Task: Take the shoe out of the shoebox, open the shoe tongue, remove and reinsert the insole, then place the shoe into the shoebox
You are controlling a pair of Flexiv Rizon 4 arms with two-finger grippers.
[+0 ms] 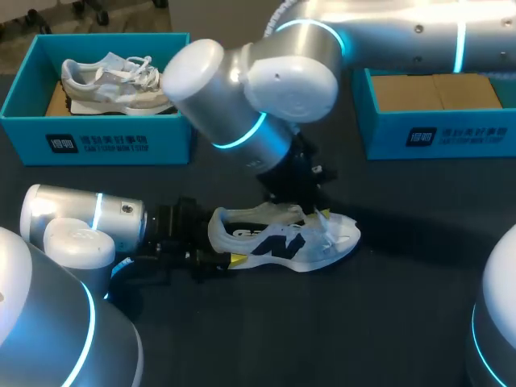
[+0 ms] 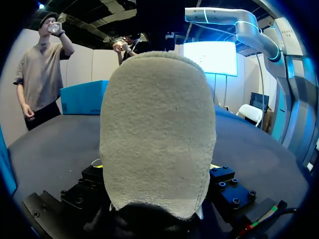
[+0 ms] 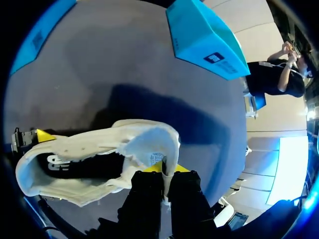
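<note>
The shoe (image 1: 282, 240) lay mid-table (image 1: 387, 322), heel left, toe right. Far left stood the left shoebox (image 1: 97, 139) with a second shoe (image 1: 113, 81) in it, and far right the right shoebox (image 1: 435, 133).

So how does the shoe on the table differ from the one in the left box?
The shoe on the table lies on the tabletop; the shoe in the left box sits inside its shoebox. The table shoe has dark markings and its tongue pinched by the right gripper; the boxed shoe is pale grey, laced, untouched. Both are sneakers.

A pale grey sneaker (image 1: 113, 81) lies in a blue box (image 1: 97, 143) at the dark table's (image 1: 387, 322) far left.
</note>
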